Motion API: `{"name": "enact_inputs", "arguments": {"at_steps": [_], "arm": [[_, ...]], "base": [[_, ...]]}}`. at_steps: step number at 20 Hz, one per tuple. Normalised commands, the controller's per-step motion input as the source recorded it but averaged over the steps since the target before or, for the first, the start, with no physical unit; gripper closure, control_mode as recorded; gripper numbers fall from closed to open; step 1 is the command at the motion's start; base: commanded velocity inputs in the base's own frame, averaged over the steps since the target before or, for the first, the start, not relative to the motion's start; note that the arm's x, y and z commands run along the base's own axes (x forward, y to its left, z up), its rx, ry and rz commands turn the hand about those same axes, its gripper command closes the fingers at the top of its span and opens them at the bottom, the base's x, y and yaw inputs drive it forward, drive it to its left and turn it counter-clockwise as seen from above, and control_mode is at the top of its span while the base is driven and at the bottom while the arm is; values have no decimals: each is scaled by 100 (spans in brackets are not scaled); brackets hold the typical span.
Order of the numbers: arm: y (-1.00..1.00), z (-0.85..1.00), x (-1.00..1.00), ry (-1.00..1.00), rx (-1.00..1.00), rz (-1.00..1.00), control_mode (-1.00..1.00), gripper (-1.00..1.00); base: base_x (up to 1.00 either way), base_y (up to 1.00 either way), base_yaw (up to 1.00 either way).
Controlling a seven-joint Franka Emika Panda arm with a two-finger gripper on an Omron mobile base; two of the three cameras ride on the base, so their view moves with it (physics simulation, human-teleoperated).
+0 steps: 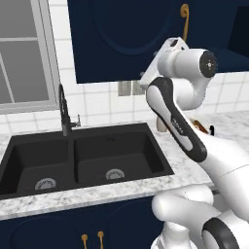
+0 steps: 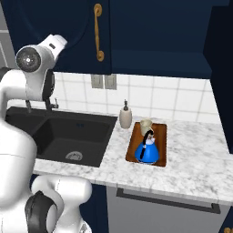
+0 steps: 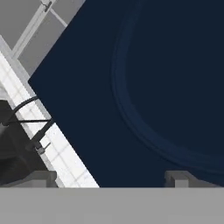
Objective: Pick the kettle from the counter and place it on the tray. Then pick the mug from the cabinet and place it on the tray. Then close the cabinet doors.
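The blue kettle (image 2: 146, 148) stands on the wooden tray (image 2: 160, 136), which lies on the marble counter (image 2: 195, 154). Just behind the kettle, the cream mug (image 2: 145, 126) also stands on the tray. My gripper (image 3: 109, 180) is open, with nothing between its tips, and faces the arched panel of the left cabinet door (image 3: 148, 87) from close by. That door (image 2: 59, 32) looks flush with the cabinet (image 2: 154, 41), its brass handle (image 2: 97, 32) to the right of my hand. The right door (image 2: 222, 68) stands open at the right edge. The tray is hidden behind my arm in the left base view.
A cream soap bottle (image 2: 125, 117) stands left of the tray. The black double sink (image 1: 82, 155) and its faucet (image 1: 63, 109) lie below my arm, with a window (image 1: 24, 53) to the left. Base cupboards with brass knobs (image 1: 92, 237) sit under the counter.
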Motion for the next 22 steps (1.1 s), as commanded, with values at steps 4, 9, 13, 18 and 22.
{"name": "enact_inputs", "arguments": {"at_steps": [4,9,13,18,22], "arm": [[-7,-53,-25,0,10,-14,-100,-100],[-47,-37,-18,0,20,-23,-100,-100],[-96,-15,-22,0,28,-24,-100,-100],[-100,-14,-1,-13,31,-15,-100,-100],[-100,-14,0,-16,41,-4,-100,-100]], "base": [[0,0,0],[0,0,0],[0,0,0],[0,0,0],[0,0,0]]}}
